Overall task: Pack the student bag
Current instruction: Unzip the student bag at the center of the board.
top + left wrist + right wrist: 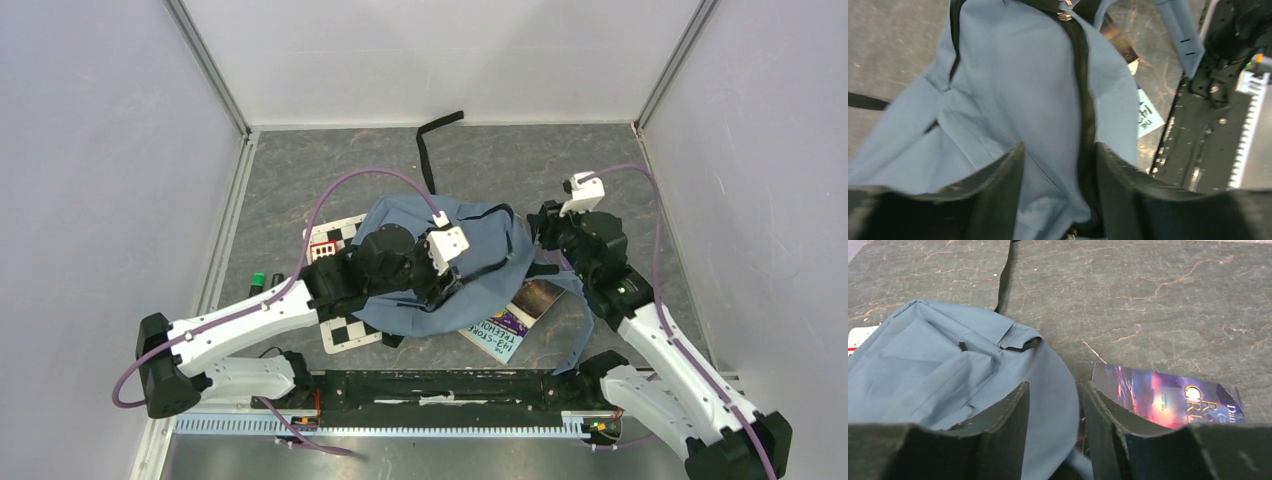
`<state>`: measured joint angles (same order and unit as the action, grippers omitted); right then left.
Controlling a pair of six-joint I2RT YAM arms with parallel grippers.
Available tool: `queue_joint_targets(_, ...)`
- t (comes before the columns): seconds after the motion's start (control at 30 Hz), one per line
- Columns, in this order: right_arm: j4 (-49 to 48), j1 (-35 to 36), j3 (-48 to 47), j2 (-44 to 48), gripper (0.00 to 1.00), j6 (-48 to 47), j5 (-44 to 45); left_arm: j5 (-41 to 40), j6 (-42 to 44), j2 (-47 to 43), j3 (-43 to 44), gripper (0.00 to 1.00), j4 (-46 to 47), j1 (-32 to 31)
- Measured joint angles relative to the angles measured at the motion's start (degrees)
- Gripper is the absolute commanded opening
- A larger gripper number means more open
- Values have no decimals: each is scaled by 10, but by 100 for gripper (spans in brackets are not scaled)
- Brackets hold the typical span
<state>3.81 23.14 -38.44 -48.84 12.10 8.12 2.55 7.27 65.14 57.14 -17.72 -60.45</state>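
Note:
The student bag (470, 265) is soft grey-blue fabric and lies crumpled mid-table. My left gripper (440, 288) is held up over it. In the left wrist view the gripper (1059, 147) is open, with bag fabric (1013, 80) and a black zip (1083, 90) running between the fingers. My right gripper (537, 240) is at the bag's right edge. In the right wrist view it (1056, 386) is open astride the bag's rounded edge (938, 370). A paperback book (1168, 395) lies just right of it, partly under the bag, and shows in the top view (515, 315).
A black-and-white checkered board (338, 335) lies under the bag's left side. A green-capped item (257, 279) stands by the left wall rail. A black strap (432, 150) trails toward the back wall. The black base rail (440, 390) runs along the near edge.

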Motion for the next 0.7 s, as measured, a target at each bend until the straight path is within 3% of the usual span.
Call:
queue_joint_targets(0.13,28,0,21,72,78,30,-13,23,-64,10,-7,83,13,0)
queue_joint_targets(0.23,54,0,43,125,85,62,-21,37,-106,28,-9,90,34,0)
queue_joint_targets(0.43,110,0,84,172,84,109,-29,34,-167,87,-9,96,82,-12)
queue_joint_targets(0.7,150,0,91,158,85,116,-50,-43,-190,158,19,91,92,-53)
